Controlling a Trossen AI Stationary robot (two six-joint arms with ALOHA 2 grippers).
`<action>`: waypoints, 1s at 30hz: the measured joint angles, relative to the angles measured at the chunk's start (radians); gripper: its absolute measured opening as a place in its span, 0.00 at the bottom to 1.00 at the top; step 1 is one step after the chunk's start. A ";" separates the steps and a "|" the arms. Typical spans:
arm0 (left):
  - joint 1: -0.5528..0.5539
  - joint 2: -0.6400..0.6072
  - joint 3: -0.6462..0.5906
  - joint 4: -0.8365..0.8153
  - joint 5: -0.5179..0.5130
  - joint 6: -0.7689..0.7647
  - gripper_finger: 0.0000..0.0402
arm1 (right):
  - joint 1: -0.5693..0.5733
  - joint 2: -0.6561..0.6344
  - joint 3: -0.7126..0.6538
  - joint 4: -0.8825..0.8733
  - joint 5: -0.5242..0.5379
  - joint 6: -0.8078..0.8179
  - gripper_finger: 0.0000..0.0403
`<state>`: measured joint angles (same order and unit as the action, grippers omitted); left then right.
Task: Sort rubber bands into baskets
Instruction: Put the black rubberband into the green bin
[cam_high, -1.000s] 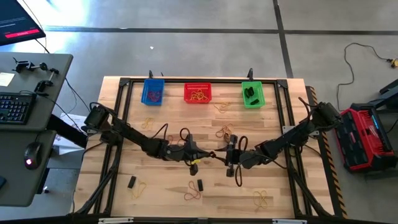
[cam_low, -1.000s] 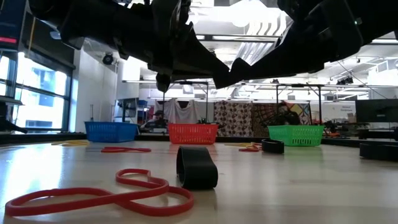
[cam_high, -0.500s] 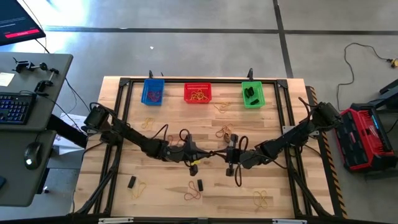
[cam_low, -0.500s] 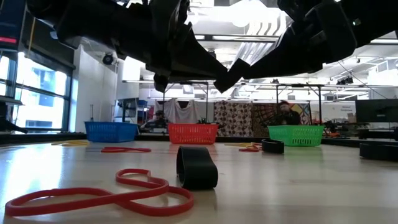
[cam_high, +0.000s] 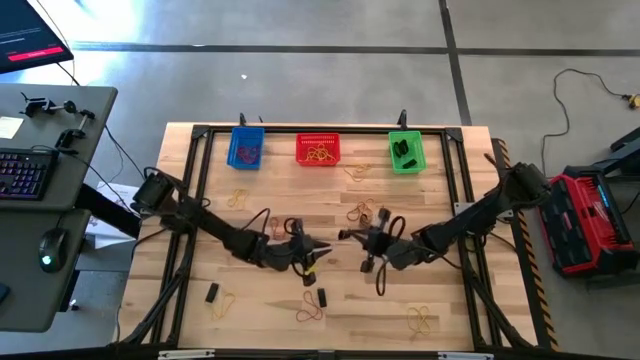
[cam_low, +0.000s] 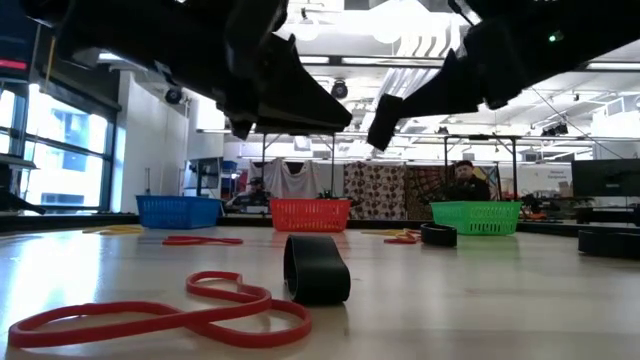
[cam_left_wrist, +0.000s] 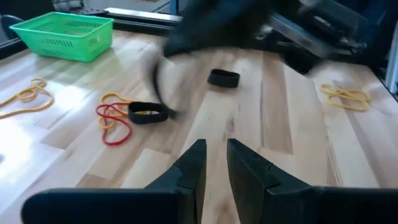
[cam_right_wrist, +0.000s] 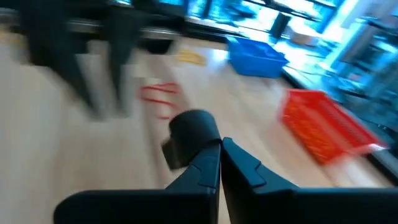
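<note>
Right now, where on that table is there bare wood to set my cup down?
Bare wood lies at the table's right side below the green basket, and at the left edge below the blue basket. The middle is crowded: left gripper, right gripper, scattered rubber bands.

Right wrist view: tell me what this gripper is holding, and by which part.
The right gripper is shut on a short thick dark band, apparently pinching one side of the loop at its fingertips; the rest sticks out beyond them.
</note>
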<state>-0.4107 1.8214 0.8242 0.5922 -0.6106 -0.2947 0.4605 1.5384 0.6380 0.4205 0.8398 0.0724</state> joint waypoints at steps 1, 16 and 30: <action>-0.004 0.000 0.000 -0.003 0.000 0.000 0.14 | -0.010 -0.015 0.000 -0.026 0.024 0.010 0.00; 0.026 0.000 -0.120 0.153 0.059 -0.053 0.05 | -0.356 -0.311 0.000 -0.672 0.143 0.364 0.00; 0.024 0.000 -0.137 0.192 0.059 -0.051 0.01 | -0.732 -0.314 0.000 -0.865 0.079 0.412 0.00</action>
<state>-0.3866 1.8217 0.6876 0.7845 -0.5514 -0.3458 -0.2713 1.2247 0.6376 -0.4444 0.9183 0.4846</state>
